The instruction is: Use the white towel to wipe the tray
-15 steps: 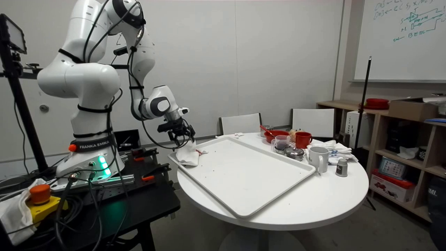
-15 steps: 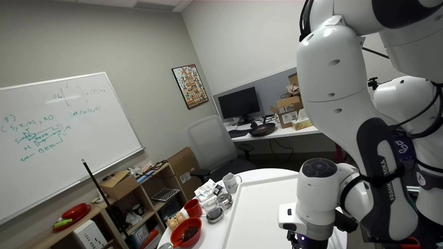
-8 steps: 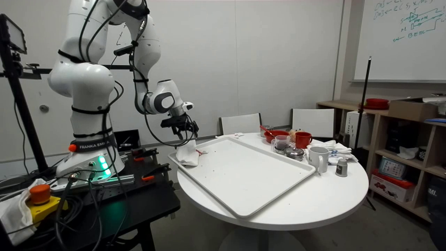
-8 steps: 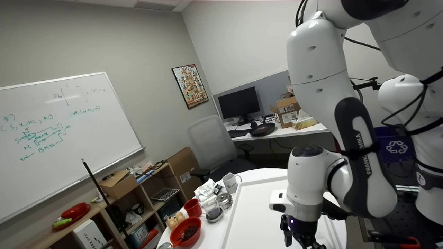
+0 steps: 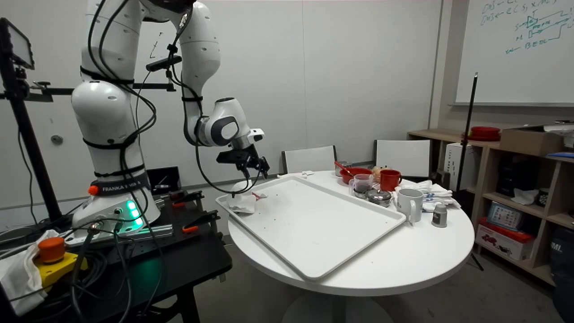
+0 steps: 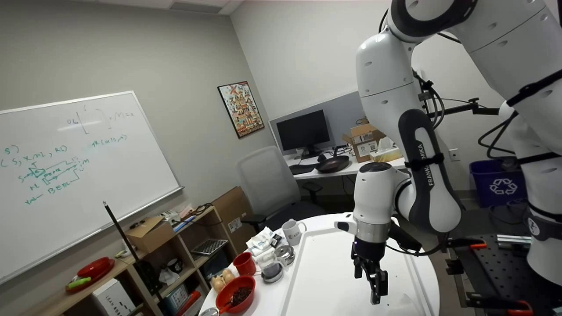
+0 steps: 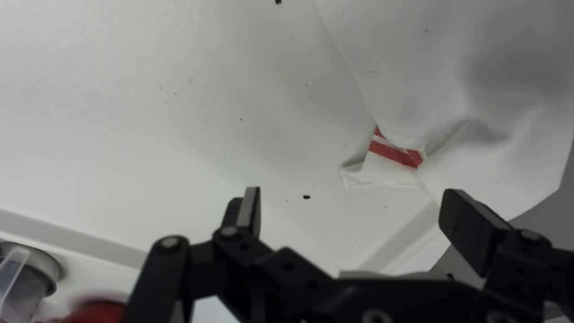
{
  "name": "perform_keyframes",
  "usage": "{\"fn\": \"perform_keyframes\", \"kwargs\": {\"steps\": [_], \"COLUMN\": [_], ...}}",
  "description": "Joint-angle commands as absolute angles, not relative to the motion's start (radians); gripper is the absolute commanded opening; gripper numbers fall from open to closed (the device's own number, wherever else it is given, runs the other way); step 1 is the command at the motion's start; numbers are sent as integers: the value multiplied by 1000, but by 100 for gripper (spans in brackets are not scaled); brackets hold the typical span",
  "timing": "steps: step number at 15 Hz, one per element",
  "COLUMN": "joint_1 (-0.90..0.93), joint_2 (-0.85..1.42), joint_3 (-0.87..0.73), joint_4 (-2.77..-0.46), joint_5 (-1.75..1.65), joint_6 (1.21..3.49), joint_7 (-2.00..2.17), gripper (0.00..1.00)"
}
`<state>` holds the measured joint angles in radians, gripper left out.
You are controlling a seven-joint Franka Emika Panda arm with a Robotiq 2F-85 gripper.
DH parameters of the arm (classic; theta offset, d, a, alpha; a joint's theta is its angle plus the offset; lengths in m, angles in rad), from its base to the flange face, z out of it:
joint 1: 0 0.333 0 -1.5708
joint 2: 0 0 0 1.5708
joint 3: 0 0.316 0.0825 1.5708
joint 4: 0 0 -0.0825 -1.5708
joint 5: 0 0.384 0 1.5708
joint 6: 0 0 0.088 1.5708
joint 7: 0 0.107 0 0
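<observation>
The white towel (image 5: 242,204) lies crumpled on the near-robot corner of the large white tray (image 5: 314,229) in an exterior view. In the wrist view the towel (image 7: 484,161), with a red stripe, spreads over the right side and hangs past the tray rim. Its edge shows at the bottom of an exterior view (image 6: 401,305). My gripper (image 7: 352,202) is open and empty, its fingers wide apart above the tray, beside the towel and not touching it. It also shows in both exterior views (image 5: 256,171) (image 6: 369,283). Dark crumbs dot the tray (image 7: 134,134).
Along the tray's far side stand a grey mug (image 5: 410,204), a red cup (image 5: 390,180), a red bowl (image 5: 356,174), a lidded metal pot (image 5: 379,197) and folded cloths (image 5: 430,193). A small grey shaker (image 5: 440,216) stands near the round table's edge (image 5: 448,255).
My gripper has moved up off the towel and away from the robot base, over the tray. The towel's raised peak has sunk lower. The tray has not moved.
</observation>
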<state>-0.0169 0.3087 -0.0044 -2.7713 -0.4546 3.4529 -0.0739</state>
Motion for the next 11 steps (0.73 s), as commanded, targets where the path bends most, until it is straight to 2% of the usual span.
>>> {"fn": "perform_keyframes", "kwargs": {"steps": [1,6,7,11], "joint_1": [-197,-403,-339,-391], "joint_2": [305,315,313,315], "joint_3": [81,187,144,174], "joint_4": [-2772,-2772,-2772,-2772], "joint_5": [-579,-692,-643,-664], "joint_6": [3451,3450,3452,3452], "joint_7": [31,126,70,90], "gripper": [100,100,100,100]}}
